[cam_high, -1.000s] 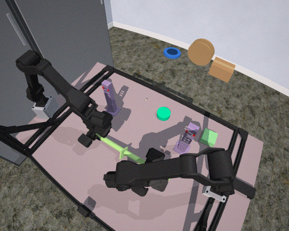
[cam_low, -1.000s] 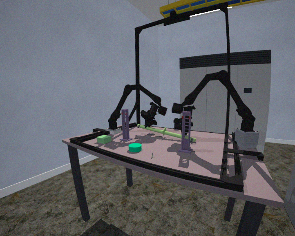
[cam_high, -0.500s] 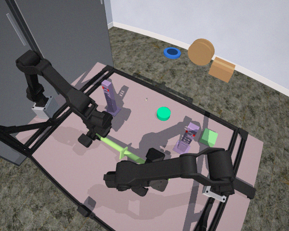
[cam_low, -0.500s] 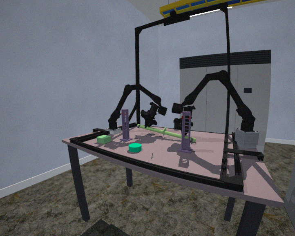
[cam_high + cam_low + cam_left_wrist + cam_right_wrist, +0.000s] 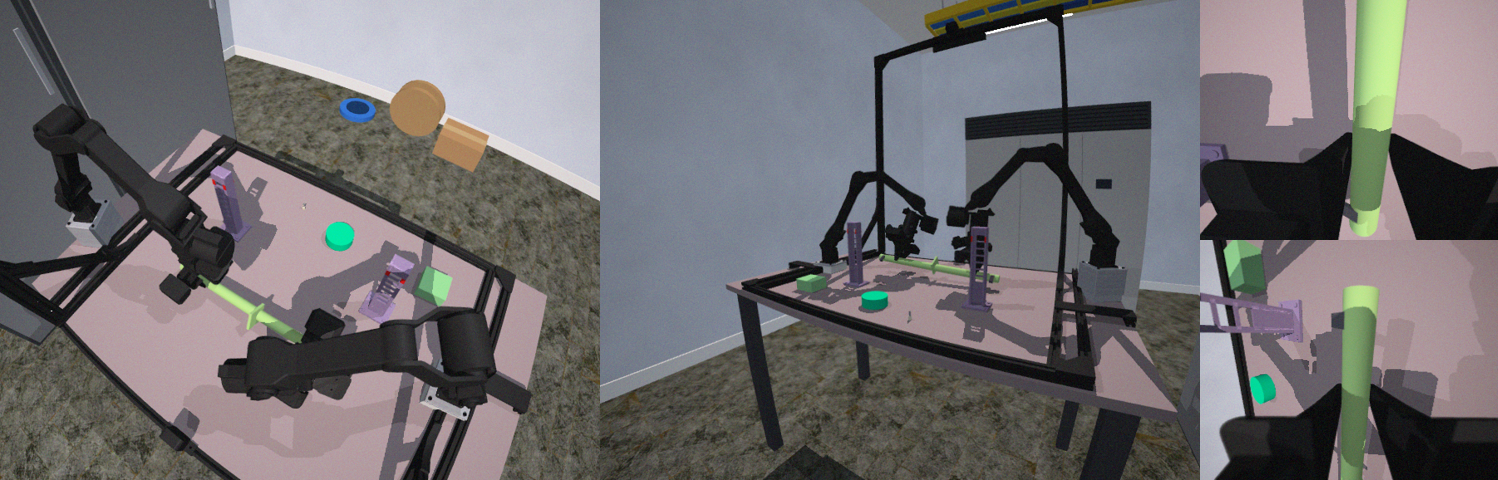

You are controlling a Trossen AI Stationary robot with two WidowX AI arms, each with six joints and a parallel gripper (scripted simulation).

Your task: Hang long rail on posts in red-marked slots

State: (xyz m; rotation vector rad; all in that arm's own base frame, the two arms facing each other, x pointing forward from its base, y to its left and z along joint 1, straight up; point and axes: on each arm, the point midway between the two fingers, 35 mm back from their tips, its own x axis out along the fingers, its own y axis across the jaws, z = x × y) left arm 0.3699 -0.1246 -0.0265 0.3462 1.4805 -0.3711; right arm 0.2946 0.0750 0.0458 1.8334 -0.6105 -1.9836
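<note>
"Rail [image 5: 235,300] [image 5: 950,271] [image 5: 1376,62] [image 5: 1359,344] first! What's it like?"

"Long, round and smooth, lime green, with a flat fin [image 5: 255,315] in the middle. It's off the posts, beside them, over the pink bench [image 5: 150,360] [image 5: 1450,62] [image 5: 1429,294]."

"Going left to right from the top, what's there?"

"A purple left post [image 5: 228,210] [image 5: 972,270], tall and boxy, with red marks up high. Then the black left hand [image 5: 194,276] [image 5: 974,265] [image 5: 1370,139]. Its fingers are a bit apart, squeezing the rail near one end."

"And next?"

"The right hand [image 5: 312,345] [image 5: 900,256] [image 5: 1355,387]. It's just a bit open too, pinching the rail near its other end. Farther over, there's a flat, round teal disc [image 5: 339,235] [image 5: 874,300] [image 5: 1262,388], the right post [image 5: 398,262] [image 5: 855,260] [image 5: 1274,319] with ladder slots and red marks, and a chunky green block [image 5: 433,286] [image 5: 811,283] [image 5: 1245,267]."
</note>
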